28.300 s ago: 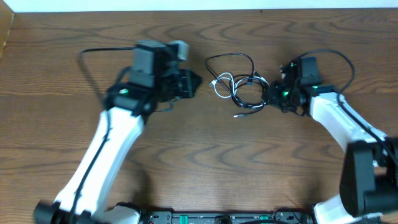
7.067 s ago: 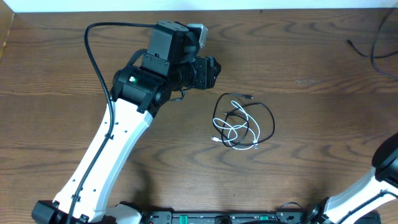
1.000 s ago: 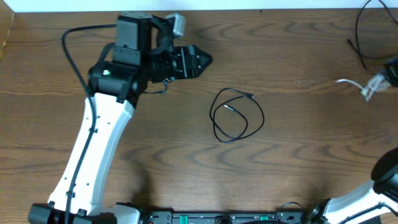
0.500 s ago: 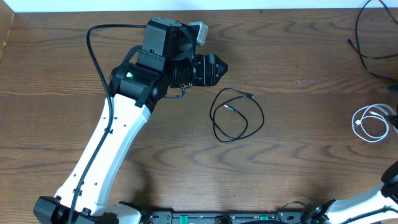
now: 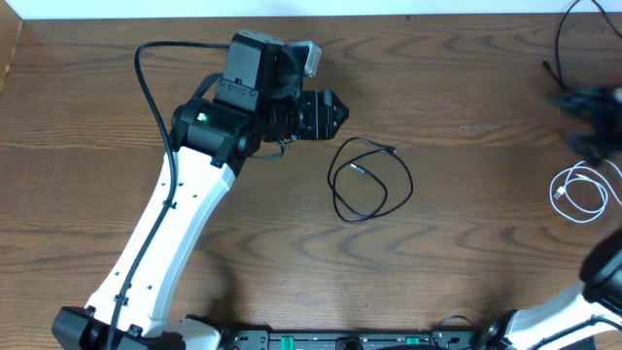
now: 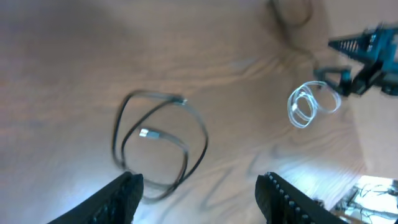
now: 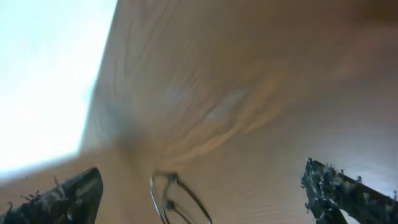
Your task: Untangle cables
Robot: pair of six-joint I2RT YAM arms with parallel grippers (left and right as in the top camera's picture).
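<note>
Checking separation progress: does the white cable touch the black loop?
No, the white cable lies coiled at the right edge, apart from the black cable.

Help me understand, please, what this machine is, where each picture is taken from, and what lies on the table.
These are two white robot arms at a brown wooden table, each ending in a two-finger gripper. One picture looks down from above the table; the other two come from cameras on the left and right wrists, so each shows its own fingers at the bottom edge. On the table lie a thin black cable in a loose loop, near the middle, and a small white cable coil at the right edge. The left gripper is open near the black loop and holds nothing. The right gripper is open and empty; from above it is only a dark blur near the white coil.
</note>
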